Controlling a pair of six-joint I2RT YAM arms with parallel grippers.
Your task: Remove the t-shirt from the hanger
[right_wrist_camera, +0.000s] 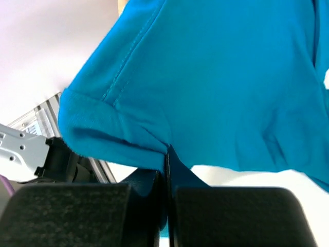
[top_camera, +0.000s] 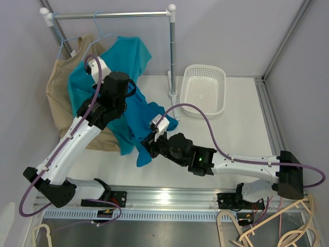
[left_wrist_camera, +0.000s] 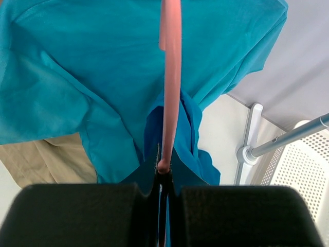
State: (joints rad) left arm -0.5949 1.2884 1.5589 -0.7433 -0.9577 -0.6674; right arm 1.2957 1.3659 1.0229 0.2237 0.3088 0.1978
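A teal t-shirt [top_camera: 134,110] hangs from the rail and drapes down onto the table. In the left wrist view it spreads behind a pink hanger rod [left_wrist_camera: 170,77]. My left gripper [left_wrist_camera: 164,167] is shut on the lower end of that rod, with teal cloth on both sides of its fingers; in the top view it is buried in the shirt's upper part [top_camera: 92,66]. My right gripper [right_wrist_camera: 167,154] is shut on a folded hem of the t-shirt [right_wrist_camera: 216,77], low at the shirt's front corner [top_camera: 145,149]. The hanger's hook [top_camera: 98,25] sits over the rail.
A beige garment [top_camera: 57,98] hangs behind and to the left of the teal shirt. The metal rail [top_camera: 113,15] rests on a white upright post [top_camera: 172,56]. A white slotted basket [top_camera: 204,90] stands to the right of the post. Wooden hangers [top_camera: 272,231] lie below the table's near edge.
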